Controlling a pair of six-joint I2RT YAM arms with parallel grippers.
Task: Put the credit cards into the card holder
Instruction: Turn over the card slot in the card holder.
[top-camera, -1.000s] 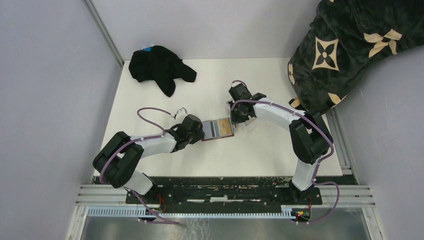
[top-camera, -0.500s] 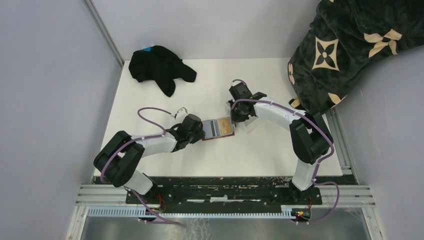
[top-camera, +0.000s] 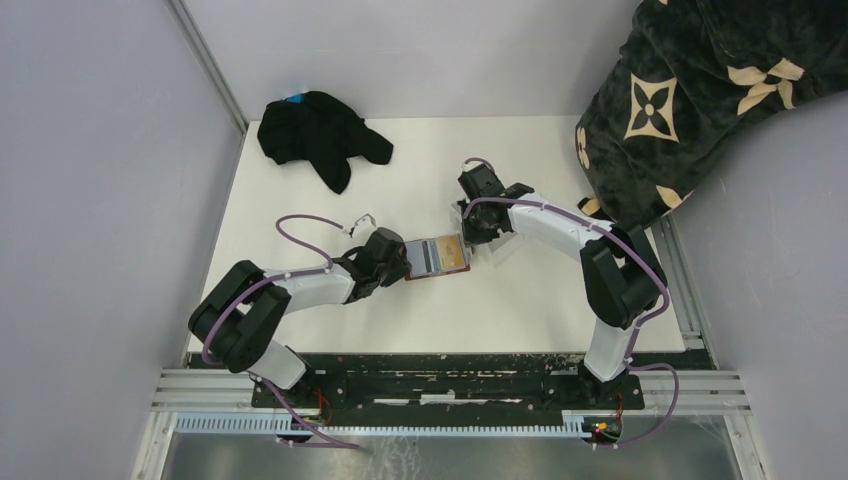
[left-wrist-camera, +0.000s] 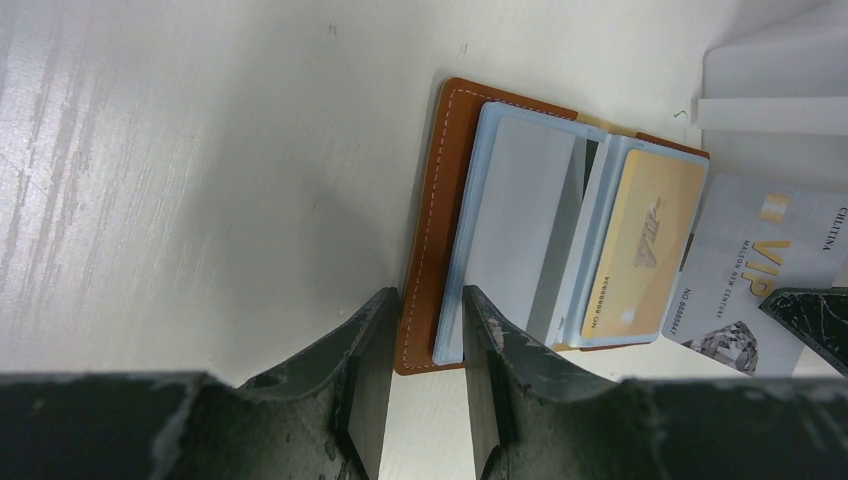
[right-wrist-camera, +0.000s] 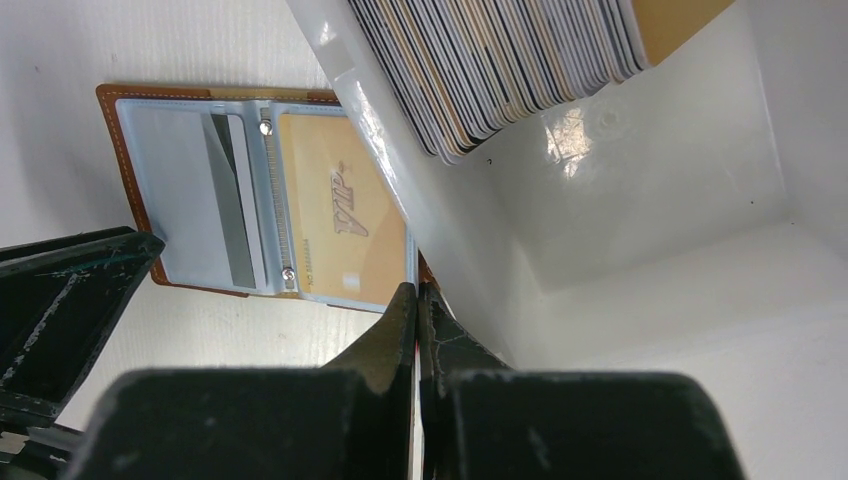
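Brown stitched-leather bifold card holder (left-wrist-camera: 432, 230) lies open and flat on the white table, clear blue-tinted plastic sleeves facing up. Left sleeve holds a grey card (left-wrist-camera: 520, 225) showing a dark stripe; right sleeve holds a gold-yellow card (left-wrist-camera: 642, 245). Silver-grey "VIP" card (left-wrist-camera: 745, 275) is held by the right gripper just beside its right edge.

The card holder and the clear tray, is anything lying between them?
No: in the left wrist view a grey VIP card is held up by the right gripper, beside the holder's gold card.

Black cloth (top-camera: 320, 135) at the table's (top-camera: 330, 330) far left corner, patterned dark blanket (top-camera: 700, 90) far right
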